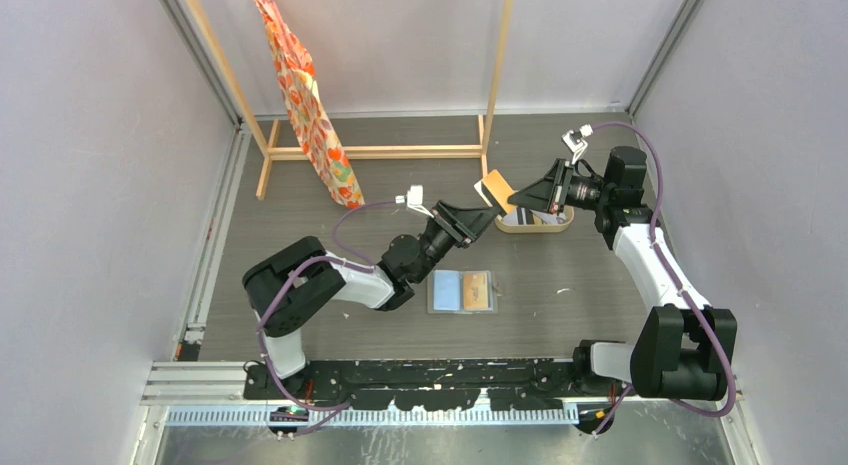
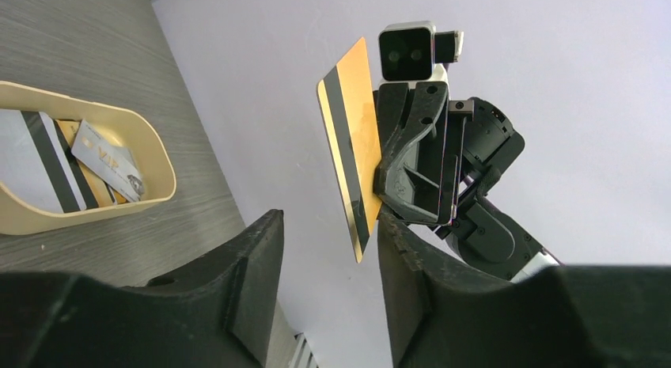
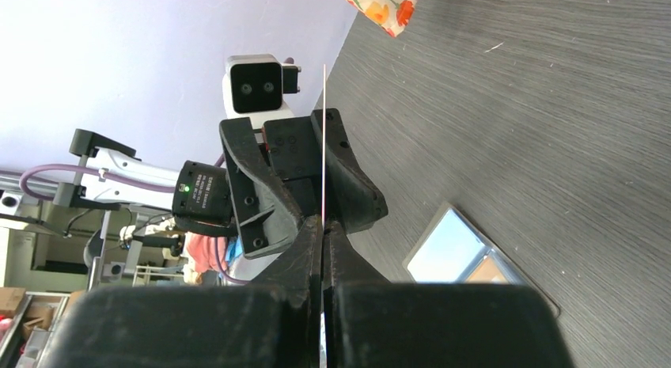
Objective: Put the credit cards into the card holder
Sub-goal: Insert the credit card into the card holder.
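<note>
Pinching a gold card (image 2: 348, 146) flat between its tightly shut fingers, the right gripper (image 1: 528, 196) holds it in the air above the far right part of the table (image 1: 600, 275), just beside the beige tray (image 2: 158, 158). The card has a dark stripe and, from the right wrist, shows only as a thin line. The left gripper (image 2: 328, 221) faces it with fingers half spread, one on each side of the card's free end. One finger is just beside the card and the other has a clear gap, so the left side has no grip yet.

More cards (image 2: 103, 166) lie in the tray. The card holder (image 1: 462, 292) lies open on the table toward the middle of the near edge, one half pale blue and an orange card in the other.

This looks like a hand-over, and the risk lies in its timing. If the right fingers let go before the left ones press firmly, the card will drop, probably onto the table or the tray rim. The left fingers cover only a corner of a thin, slick card, so it could swivel in a shallow grip. If both arms pull while clamped, the card could bend or spring loose. The holder lies loose and may slide when the card is pushed in.
</note>
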